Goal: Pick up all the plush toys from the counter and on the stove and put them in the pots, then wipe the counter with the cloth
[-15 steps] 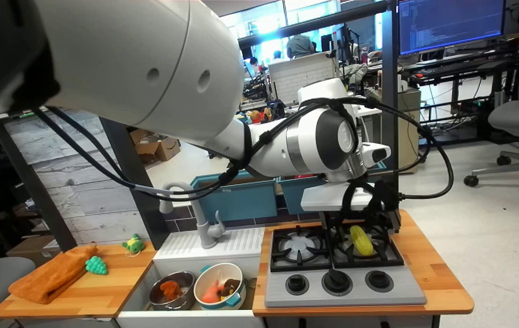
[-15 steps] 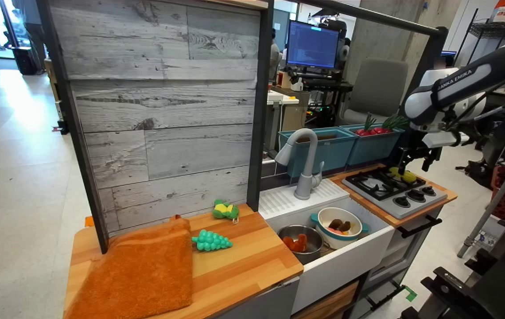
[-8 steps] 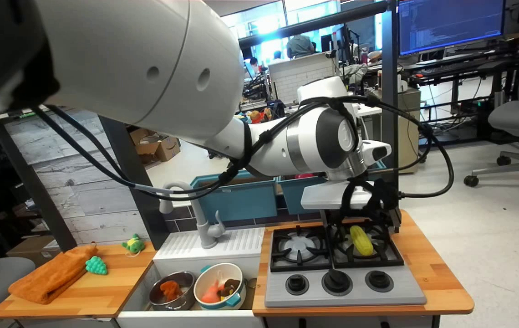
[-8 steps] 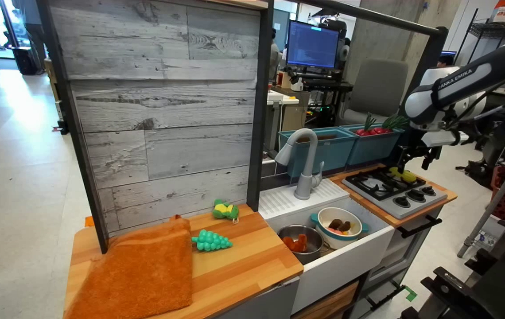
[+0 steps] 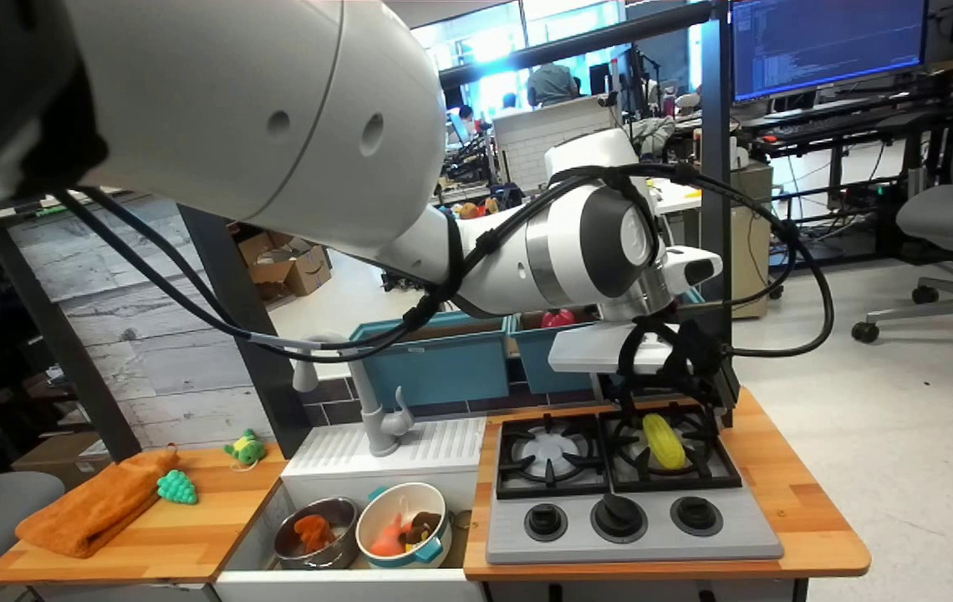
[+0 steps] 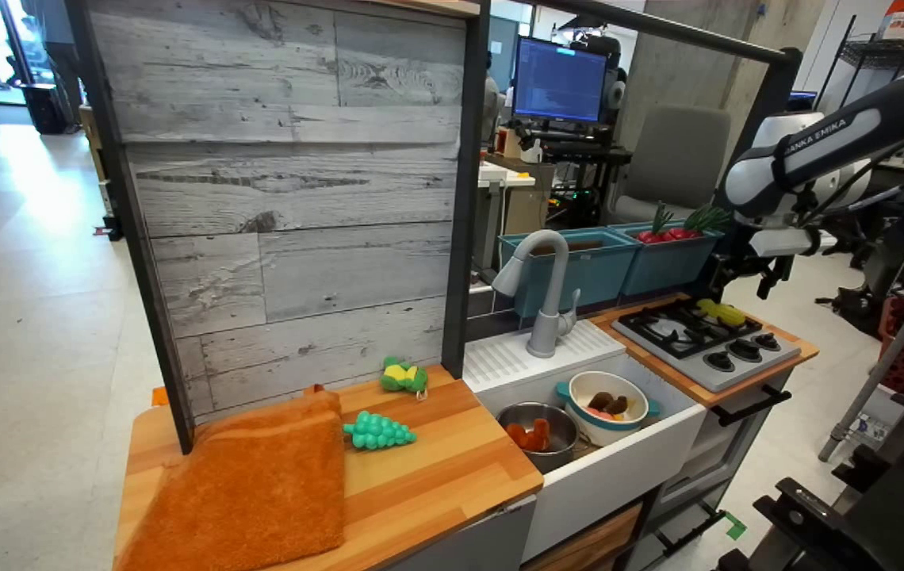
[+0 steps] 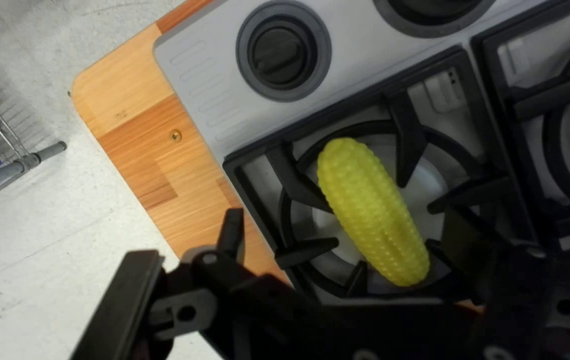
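A yellow corn toy [image 5: 664, 441] lies on the right burner of the stove [image 5: 635, 548]; it also shows in the wrist view [image 7: 372, 212]. My gripper [image 7: 348, 225] is open and empty above the corn, one finger on either side of it; an exterior view shows it too [image 6: 740, 290]. A teal grape-like toy [image 6: 379, 431] and a green-and-yellow turtle-like toy [image 6: 403, 375] lie on the left counter [image 6: 452, 476] beside the folded orange cloth [image 6: 262, 484]. A metal pot [image 6: 567, 456] holds an orange toy [image 6: 530, 434]. A white pot [image 6: 610, 434] holds pink and brown toys [image 6: 607, 404].
Both pots stand in the sink [image 6: 618, 476], with a grey faucet [image 6: 555, 293] behind it. Blue planter boxes [image 5: 435, 368] stand behind the counter. A dark frame post [image 5: 716, 209] rises close behind the gripper. Black grates [image 5: 550, 456] and knobs [image 5: 619, 517] stick up from the stove.
My gripper has risen slightly and its angle has shifted a little over the stove. More of the corn is uncovered in an exterior view. The toys, pots and cloth have not moved.
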Controlling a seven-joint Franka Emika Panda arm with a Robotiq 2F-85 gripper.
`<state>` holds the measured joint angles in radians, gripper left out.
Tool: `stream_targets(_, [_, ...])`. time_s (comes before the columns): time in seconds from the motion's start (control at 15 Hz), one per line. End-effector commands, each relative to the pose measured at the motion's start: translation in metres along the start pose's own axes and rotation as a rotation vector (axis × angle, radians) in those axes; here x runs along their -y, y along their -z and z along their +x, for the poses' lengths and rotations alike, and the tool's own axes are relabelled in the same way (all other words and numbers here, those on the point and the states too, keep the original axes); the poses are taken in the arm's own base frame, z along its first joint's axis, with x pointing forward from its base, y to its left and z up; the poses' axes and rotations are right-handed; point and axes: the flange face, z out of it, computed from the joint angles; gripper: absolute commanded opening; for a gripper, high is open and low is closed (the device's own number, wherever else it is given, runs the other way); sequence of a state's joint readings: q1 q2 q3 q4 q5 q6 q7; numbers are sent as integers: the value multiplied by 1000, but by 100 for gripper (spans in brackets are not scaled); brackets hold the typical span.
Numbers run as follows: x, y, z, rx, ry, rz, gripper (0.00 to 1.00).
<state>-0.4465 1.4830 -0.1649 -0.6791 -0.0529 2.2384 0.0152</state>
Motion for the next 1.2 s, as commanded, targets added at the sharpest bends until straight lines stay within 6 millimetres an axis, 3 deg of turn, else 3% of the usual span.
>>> stream_targets(0.0, [-1,0,0,10,-1,-1,100])
stream_targets(0.53, [7,-16,-12,48,-64,-71,100])
stream_targets(0.6, [8,-18,-13,54,-69,-78,91])
stream_targets(0.67, [10,-18,-14,58,-71,-85,74])
stream_targets(1.13, [13,-16,-12,54,-95,-107,20])
